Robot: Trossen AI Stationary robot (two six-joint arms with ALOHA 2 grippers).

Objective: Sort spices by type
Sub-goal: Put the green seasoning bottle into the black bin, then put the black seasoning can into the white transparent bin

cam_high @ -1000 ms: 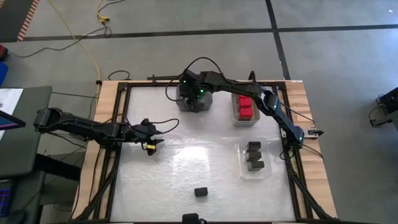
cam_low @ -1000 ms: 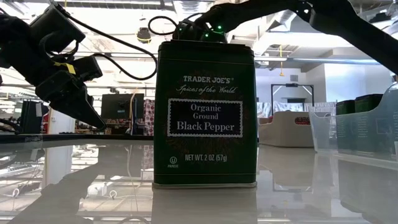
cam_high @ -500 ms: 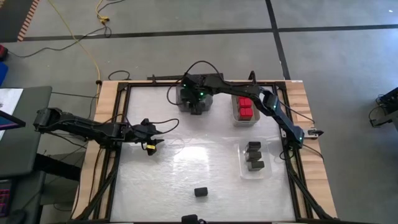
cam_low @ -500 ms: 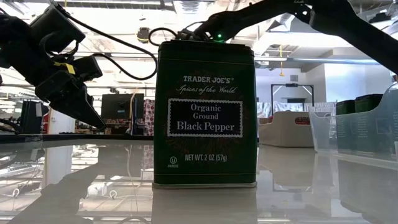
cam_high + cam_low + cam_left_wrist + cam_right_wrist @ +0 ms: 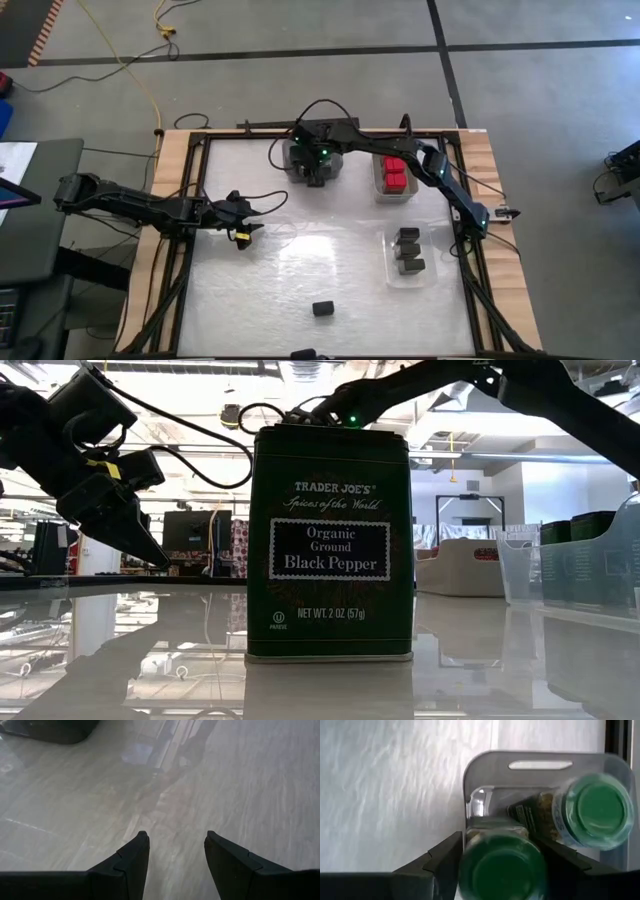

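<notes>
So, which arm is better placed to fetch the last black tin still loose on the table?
Probably the left. Its end effector is open and empty above bare table, while the right end effector is busy with a green-lidded jar at the tray. The black tin stands near the table's front edge.

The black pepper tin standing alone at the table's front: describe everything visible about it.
The dark rectangular metal tin of Trader Joe's Organic Ground Black Pepper stands upright on the glossy white table, label facing the low camera. It has rounded corners, a flat top with a slight lip, white lettering and a framed name panel. From above it shows as a small dark block near the front edge, apart from the trays. Neither hand touches it.
</notes>
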